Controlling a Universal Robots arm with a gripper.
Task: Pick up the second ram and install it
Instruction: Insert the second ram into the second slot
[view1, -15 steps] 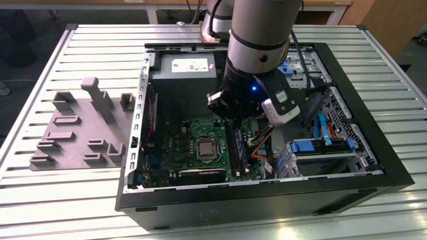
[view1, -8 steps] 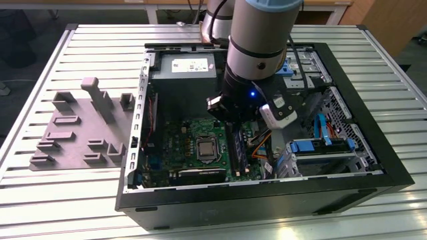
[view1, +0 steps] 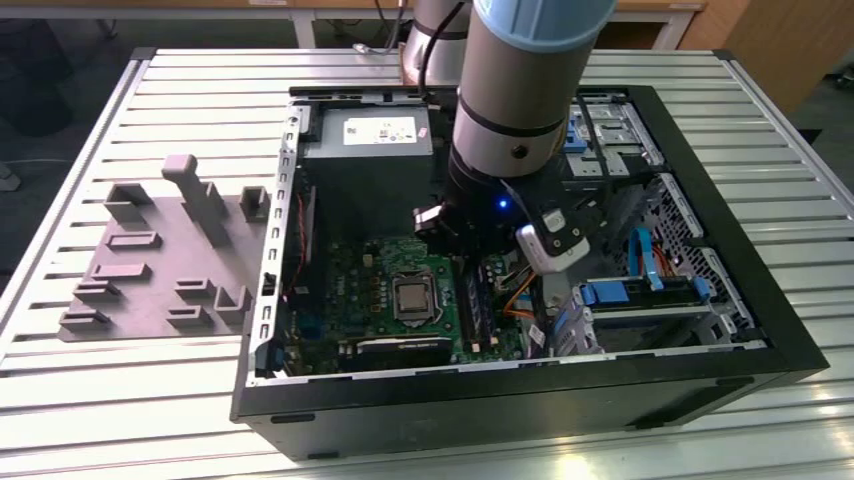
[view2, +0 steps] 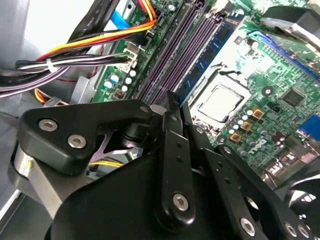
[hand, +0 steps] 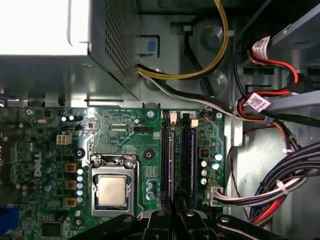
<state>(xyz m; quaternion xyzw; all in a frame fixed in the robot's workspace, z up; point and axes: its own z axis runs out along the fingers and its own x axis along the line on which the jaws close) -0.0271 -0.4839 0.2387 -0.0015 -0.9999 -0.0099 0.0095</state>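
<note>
The second ram (view2: 216, 44) is a thin dark stick with chips that is held on edge above the memory slots. It runs straight in between the fingers of my gripper (view2: 176, 100). In the first wrist view the second ram (hand: 170, 160) appears as a narrow bluish edge leading into the gripper (hand: 173, 216), whose black fingers are closed on both sides of it. From the exterior view the gripper (view1: 454, 235) is low inside the open computer case, holding the second ram (view1: 474, 292) over the green motherboard (view1: 387, 270).
The bare processor (hand: 111, 191) lies beside the slots. Bundled cables (hand: 280, 190) crowd the other side. A power supply (view1: 367, 150) and drive bays (view1: 641, 295) fill the case around the board. A grey fixture block (view1: 160, 255) with upright posts sits on the slatted table at the exterior view's left.
</note>
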